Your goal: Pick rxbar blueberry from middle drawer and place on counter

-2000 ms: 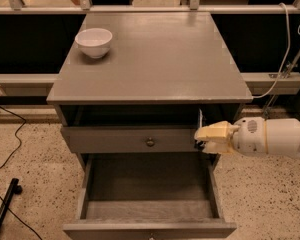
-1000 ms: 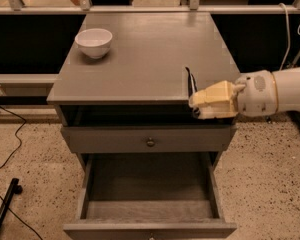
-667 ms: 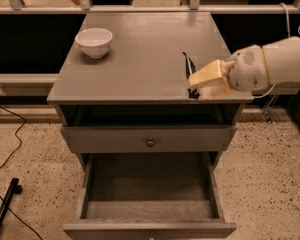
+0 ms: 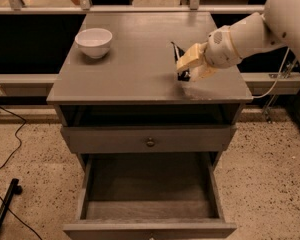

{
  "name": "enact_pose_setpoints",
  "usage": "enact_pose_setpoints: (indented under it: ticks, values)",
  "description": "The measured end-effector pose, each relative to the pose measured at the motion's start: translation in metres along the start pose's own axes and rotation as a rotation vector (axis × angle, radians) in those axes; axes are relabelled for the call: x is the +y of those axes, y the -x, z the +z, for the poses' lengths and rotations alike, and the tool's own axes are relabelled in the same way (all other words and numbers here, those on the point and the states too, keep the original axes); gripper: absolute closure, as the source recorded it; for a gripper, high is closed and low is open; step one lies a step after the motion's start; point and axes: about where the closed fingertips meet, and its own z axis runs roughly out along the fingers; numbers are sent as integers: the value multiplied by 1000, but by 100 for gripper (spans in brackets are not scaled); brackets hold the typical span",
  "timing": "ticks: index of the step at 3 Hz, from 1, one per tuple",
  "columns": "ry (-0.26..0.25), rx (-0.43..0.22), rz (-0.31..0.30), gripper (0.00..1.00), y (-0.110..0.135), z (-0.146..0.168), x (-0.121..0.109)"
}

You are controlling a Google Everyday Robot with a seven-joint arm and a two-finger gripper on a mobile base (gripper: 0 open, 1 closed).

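Observation:
My gripper (image 4: 188,68) is over the right part of the counter (image 4: 135,64), close to its surface, reaching in from the right on the white arm. It is opening around the rxbar blueberry (image 4: 176,51), a thin black bar seen edge-on that sticks out past the cream fingers (image 4: 191,56) toward the back. The bar's lower end is at or just above the counter top; I cannot tell whether it touches. The middle drawer (image 4: 150,204) is pulled open below, and its grey plank floor is bare.
A white bowl (image 4: 94,42) stands on the counter's back left. The upper drawer with the brass knob (image 4: 150,142) is closed. A rail with glass runs behind the cabinet. Cables (image 4: 10,134) and a black stand foot (image 4: 5,209) lie on the speckled floor at left.
The gripper has risen with the bar from beside the upper drawer's right end to above the counter, then moved farther in over its right part.

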Motion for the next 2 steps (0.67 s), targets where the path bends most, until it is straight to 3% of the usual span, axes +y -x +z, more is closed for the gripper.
enact_pose_setpoints:
  ticks: [1, 2]
  values:
    - [-2, -6, -6, 51, -1, 6, -3]
    - [-4, -10, -8, 27, -1, 8, -4]
